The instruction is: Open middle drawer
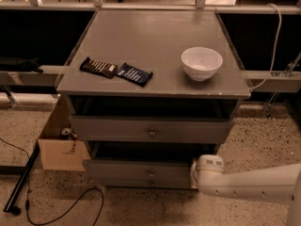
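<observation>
- The middle drawer [124, 168] is the second of three grey fronts, under the top drawer [113, 128].
- The gripper [194, 172] is at the middle drawer's right end, and the front stretches away toward its 9 o'clock.
- Whether the gripper is spread or closed cannot be told.

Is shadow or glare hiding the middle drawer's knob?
Camera view: dim, warm light; soft glare on the cabinet top; deep shadow above the middle drawer, yet its knob shows faintly; the gripper sits at that drawer's right end.
</observation>
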Tool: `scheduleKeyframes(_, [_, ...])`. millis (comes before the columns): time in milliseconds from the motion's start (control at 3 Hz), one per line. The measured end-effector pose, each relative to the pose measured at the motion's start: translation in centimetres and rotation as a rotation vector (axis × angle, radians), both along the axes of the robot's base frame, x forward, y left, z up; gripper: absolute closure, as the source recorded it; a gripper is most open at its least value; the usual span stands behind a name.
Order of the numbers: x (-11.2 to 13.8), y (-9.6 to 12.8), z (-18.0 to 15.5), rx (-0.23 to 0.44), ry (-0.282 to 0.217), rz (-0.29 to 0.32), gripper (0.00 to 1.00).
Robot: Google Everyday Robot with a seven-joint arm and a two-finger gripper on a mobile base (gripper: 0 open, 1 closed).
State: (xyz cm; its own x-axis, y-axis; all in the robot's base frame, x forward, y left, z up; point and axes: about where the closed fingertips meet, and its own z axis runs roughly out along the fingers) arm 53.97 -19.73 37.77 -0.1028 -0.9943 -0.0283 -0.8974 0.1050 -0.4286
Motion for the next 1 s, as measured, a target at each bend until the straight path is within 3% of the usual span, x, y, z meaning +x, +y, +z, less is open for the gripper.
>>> scheduleKeyframes(333, [0.0,0.0,0.2,-0.001,0.000,0.000,0.64])
scheduleKeyframes(667, [-1.3,-0.3,0.1,-0.023,0.034,0.008,0.87])
scheduleKeyframes(1000, [-1.3,-0.3,0.6,-0.023,0.034,0.008,1.00])
